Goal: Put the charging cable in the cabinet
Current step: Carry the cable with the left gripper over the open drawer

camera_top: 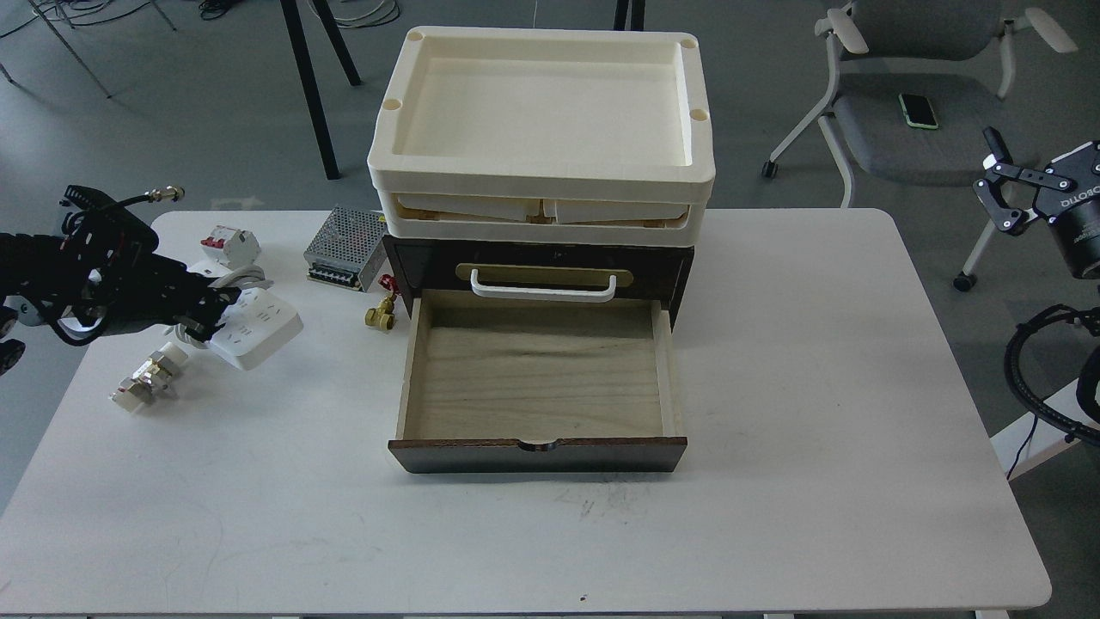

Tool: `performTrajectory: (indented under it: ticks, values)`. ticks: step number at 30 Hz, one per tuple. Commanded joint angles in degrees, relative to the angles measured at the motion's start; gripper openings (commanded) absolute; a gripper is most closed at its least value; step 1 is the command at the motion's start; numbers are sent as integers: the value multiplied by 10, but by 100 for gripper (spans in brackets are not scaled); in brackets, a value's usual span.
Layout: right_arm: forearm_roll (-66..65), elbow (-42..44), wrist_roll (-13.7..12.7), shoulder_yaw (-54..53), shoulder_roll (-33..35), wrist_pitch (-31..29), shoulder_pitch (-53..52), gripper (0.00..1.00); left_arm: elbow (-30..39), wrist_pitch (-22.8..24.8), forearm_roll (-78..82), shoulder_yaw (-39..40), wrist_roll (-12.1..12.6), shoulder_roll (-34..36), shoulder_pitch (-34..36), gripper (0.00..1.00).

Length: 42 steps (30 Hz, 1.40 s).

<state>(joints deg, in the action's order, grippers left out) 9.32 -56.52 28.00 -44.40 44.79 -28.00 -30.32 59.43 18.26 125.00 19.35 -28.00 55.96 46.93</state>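
L gripper (210, 314) is clamped on the strip (255, 328) around its middle, where the cord is wound; strip looks lifted off the table (816, 387), tilted, free end hanging toward the right/near side; can't see the fingers individually behind the cord, but the grip reads as closed on it.

Key relation: open drawer (537, 378) of the cabinet (683, 275) lies to the right of the strip and slightly nearer; gap between them is bare tabletop except the brass valve (380, 315) sitting just left of the drawer's far-left corner. Strip's long axis runs roughly left-far to right-near, i.e. angled across the drawer, not parallel to its front; drawer is wider than deep, so my guess is it'll drop in cleaner with the long axis turned left-right.

L arm is the only sensible one; R gripper (1001, 193) is off the far right edge, well apart from everything, fingers spread, holding nothing.

Next move (judgement): carry right over the drawer's left wall, clear the valve, lower, let go. Risk: loose cord snagging the wall.

Other clutter on left: breaker (229, 245), mesh PSU (344, 249), metal fitting (150, 378); not in the path.
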Motion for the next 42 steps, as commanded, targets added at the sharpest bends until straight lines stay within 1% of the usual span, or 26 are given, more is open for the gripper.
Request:
performTrajectory:
  ticks: [1, 3, 5, 7, 11, 13, 16, 19, 23, 30, 38, 42]
  values:
    - [0, 2, 0, -3, -1, 0, 0, 100, 139, 33, -43, 1, 0, 113, -7, 0]
    - [0, 2, 0, -3, -1, 0, 0, 100, 205, 47, -121, 1, 0, 154, -9, 0]
    - [0, 1, 0, -5, -1, 0, 0, 100, 269, 77, -217, 2, 0, 189, -8, 0]
    - [0, 1, 0, -5, -1, 0, 0, 100, 313, 97, -299, 9, 0, 208, -2, 0]
    - [0, 2, 0, -5, -1, 0, 0, 100, 372, 97, -446, 13, 0, 195, 0, 0]
    - [0, 3, 0, -5, 0, 0, 1, 100, 376, 97, -485, 13, 0, 152, -1, 0]
    - [0, 4, 0, -7, 4, 0, 3, 100, 359, 97, -545, 13, 0, 94, -8, 0]
    - [0, 6, 0, -7, 5, 0, 4, 100, 327, 97, -585, 6, 0, 36, -12, 0]
    - [0, 7, 0, -7, 5, 0, 4, 100, 270, 97, -589, 6, 0, -44, -39, 0]
    - [0, 7, 0, -7, 5, 0, 5, 100, 163, 97, -598, 9, 0, -138, -56, 0]
    - [0, 7, 0, -7, 5, 0, 12, 100, 75, 97, -651, 10, 0, -187, -57, 0]
    - [0, 7, 0, -7, 5, 0, 13, 100, 54, 97, -649, 5, 0, -194, -67, 0]
